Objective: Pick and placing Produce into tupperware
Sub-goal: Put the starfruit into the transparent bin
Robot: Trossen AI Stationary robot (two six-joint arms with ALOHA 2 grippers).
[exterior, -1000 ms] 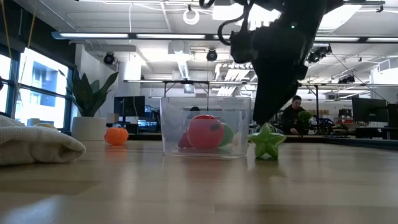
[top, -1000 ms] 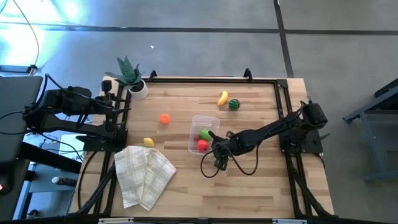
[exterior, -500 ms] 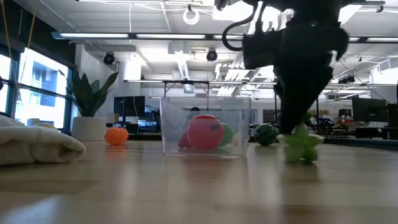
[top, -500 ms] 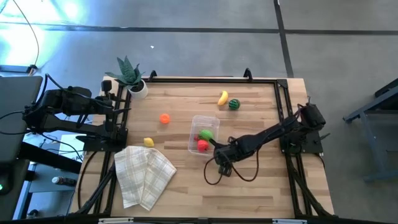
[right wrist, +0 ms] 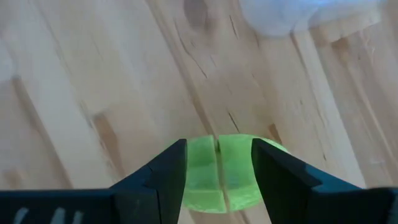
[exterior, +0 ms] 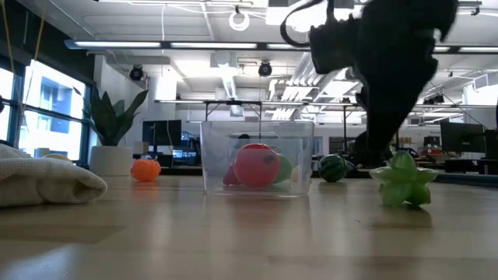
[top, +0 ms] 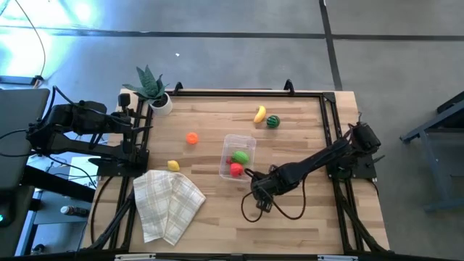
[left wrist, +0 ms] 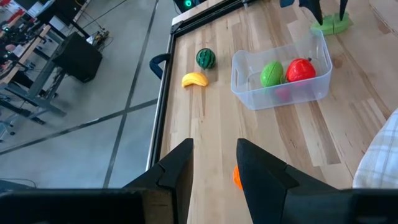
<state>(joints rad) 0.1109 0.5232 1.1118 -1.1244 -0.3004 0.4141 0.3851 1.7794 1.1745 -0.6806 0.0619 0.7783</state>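
Note:
The clear tub (top: 238, 156) stands mid-table and holds a red toy (top: 236, 169) and a light green toy (top: 241, 156). My right gripper (top: 261, 197) is low over the table, near-side of the tub, shut on a light green star-shaped toy (exterior: 405, 183). A yellow banana (top: 259, 114) and a dark striped green toy (top: 272, 122) lie at the far side. An orange toy (top: 191, 138) and a yellow toy (top: 173, 166) lie left of the tub. My left gripper (left wrist: 214, 165) is open and empty at the table's left edge. My right gripper pinches the green star toy between its two fingers, one on each of two opposite sides (right wrist: 199, 171). The fingers come from above, pointing down. The toy sits at table height (exterior: 405, 201); whether its underside touches the wood, I cannot tell.
A checked folded cloth (top: 167, 203) lies at the near left. A potted plant (top: 152, 90) stands at the far left corner. A black rail (top: 246, 92) runs along the table's far edge. A loose cable (top: 279, 210) hangs from my right arm above the bare wood.
My right gripper has gone toward the table's near edge and a little right, away from the tub. The green star toy has gone with it, staying at table height.

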